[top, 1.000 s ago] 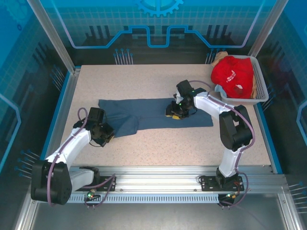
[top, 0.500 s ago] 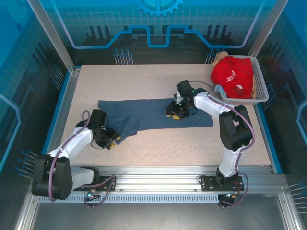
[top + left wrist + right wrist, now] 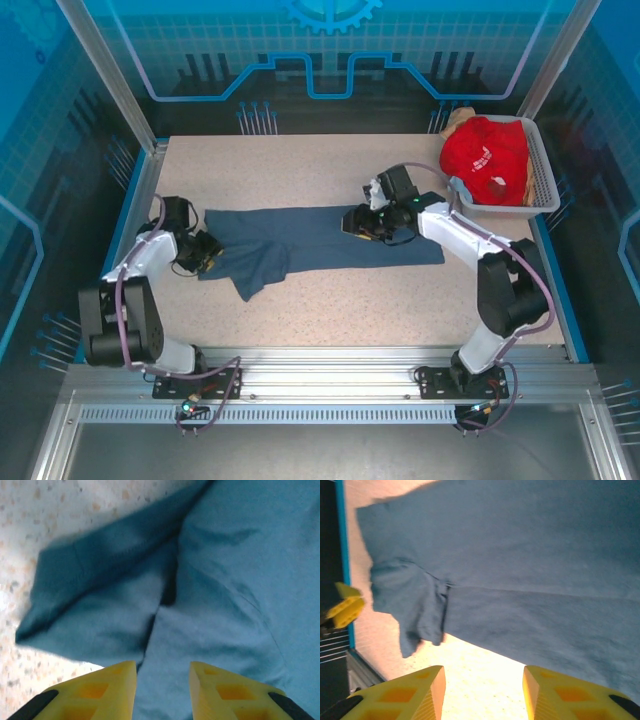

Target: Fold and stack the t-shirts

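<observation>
1. Under and just ahead of our left gripper [image 3: 162,675] lies the blue t-shirt [image 3: 225,580]. It lies in a long folded strip on the table [image 3: 300,170], rumpled at its left end. It runs from this gripper across to our right gripper [image 3: 358,222] and a bit past it.
2. Our left gripper's two yellow fingers [image 3: 115,690] stand apart with a gap between them. They hold nothing. We see cloth through the gap, but we cannot tell if the tips touch it.
3. Our right gripper has its fingers apart too, and it holds nothing. Below its tips we see the shirt's long edge and some bare table.
4. Past our right gripper, on the side away from the left one, a red t-shirt [image 3: 485,155] sits bunched up in a white basket [image 3: 545,185].
5. We think the blue shirt is soft, light and floppy. It should not break. It will likely sag, wrinkle and bunch up when lifted, and it may slide on the smooth table.
6. A sleeve [image 3: 85,580] lies ahead of our left fingers, a little to their left.
7. We think the best place to pinch is right at an edge or a corner, where the stitched hem is thicker.
8. We think both grippers should take the same long edge, so the cloth lifts evenly.
</observation>
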You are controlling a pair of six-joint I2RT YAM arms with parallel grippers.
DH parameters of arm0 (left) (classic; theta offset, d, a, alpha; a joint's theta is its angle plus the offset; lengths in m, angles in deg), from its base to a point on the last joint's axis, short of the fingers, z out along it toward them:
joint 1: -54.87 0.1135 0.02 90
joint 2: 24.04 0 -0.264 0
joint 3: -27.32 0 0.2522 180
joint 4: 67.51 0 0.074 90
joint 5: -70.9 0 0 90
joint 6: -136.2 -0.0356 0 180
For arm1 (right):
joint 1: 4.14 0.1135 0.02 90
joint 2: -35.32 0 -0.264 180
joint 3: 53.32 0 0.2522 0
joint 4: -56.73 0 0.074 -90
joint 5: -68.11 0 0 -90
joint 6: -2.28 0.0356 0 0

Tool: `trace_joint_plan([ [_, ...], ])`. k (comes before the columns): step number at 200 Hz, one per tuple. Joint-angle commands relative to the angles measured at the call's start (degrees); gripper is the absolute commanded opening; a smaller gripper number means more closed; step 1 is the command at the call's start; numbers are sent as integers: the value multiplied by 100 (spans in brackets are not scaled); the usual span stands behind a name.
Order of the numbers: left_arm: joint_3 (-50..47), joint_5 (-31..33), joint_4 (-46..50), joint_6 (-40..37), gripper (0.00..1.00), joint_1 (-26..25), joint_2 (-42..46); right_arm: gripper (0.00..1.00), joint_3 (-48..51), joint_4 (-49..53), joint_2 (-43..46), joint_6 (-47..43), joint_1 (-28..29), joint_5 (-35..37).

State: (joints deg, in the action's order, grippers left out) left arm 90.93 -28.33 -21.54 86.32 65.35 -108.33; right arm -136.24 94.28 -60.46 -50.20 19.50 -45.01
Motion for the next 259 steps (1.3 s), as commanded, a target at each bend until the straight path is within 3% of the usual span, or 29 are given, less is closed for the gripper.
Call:
trace_joint_plan([
  [1,192,-26,-243,-418,33,51,-341,46,153,-420,100,137,53,-255],
  [55,188,-89,-654,-635,31,-14,-889,46,84,-304,-16,159,53,-246],
  [172,340,59,-488,-545,21,-310,-1005,46,46,-156,-133,144,21,-158],
  [198,368,535,-248,-688,33,-305,-730,46,94,-147,-105,142,9,-176],
  [232,450,578,-407,-1032,37,-253,-752,46,140,-149,-89,129,9,-210],
  [259,580,433,-604,-1252,34,-248,-1001,46,123,-97,-76,91,2,-211],
])
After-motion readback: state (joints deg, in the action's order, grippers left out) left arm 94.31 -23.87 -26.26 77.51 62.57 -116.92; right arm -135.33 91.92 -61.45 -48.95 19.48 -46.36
